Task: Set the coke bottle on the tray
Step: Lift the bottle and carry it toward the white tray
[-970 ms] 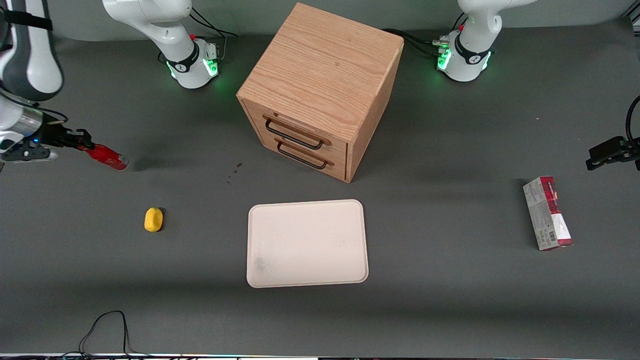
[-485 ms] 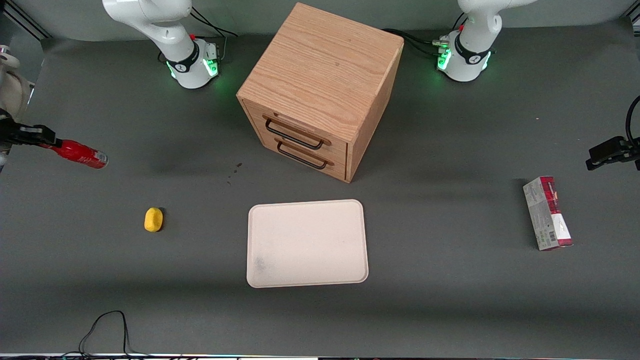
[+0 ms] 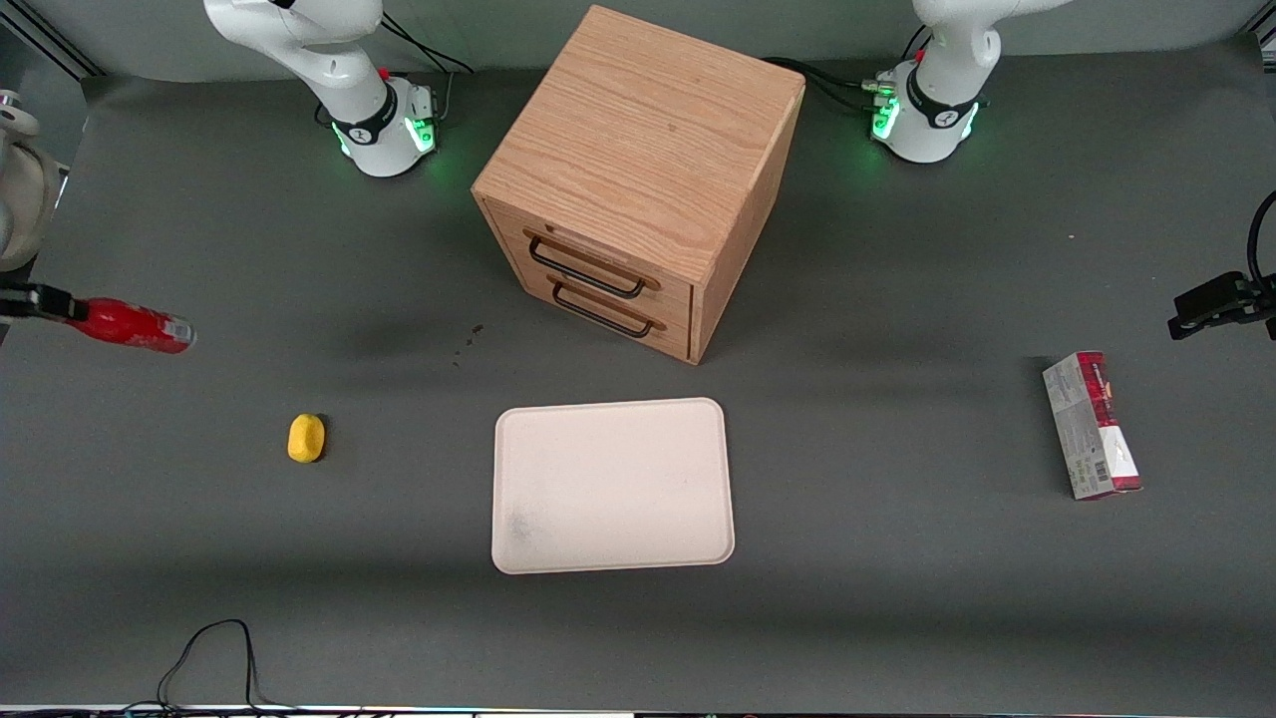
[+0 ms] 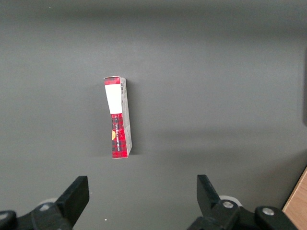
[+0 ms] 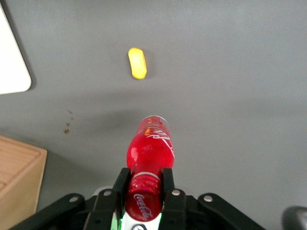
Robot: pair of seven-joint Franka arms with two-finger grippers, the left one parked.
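Note:
The small red coke bottle (image 3: pixel 130 325) hangs in the air, nearly upright, at the working arm's end of the table. My right gripper (image 3: pixel 62 305) is shut on its capped neck, at the edge of the front view. In the right wrist view the fingers (image 5: pixel 121 179) clamp the neck just under the red cap, and the bottle (image 5: pixel 150 146) points away from the gripper (image 5: pixel 144 178) over bare table. The cream-white tray (image 3: pixel 612 486) lies flat mid-table, nearer the front camera than the drawer box; its corner shows in the right wrist view (image 5: pixel 12 62).
A wooden drawer box (image 3: pixel 638 170) stands mid-table, farther from the camera than the tray. A small yellow object (image 3: pixel 306 438) lies between the bottle and the tray. A red-and-grey carton (image 3: pixel 1092 425) lies toward the parked arm's end. A black cable (image 3: pixel 209 653) loops at the near edge.
My right gripper has carried the bottle sideways toward the working arm's edge of the front view and slightly nearer the camera. Nothing else moved.

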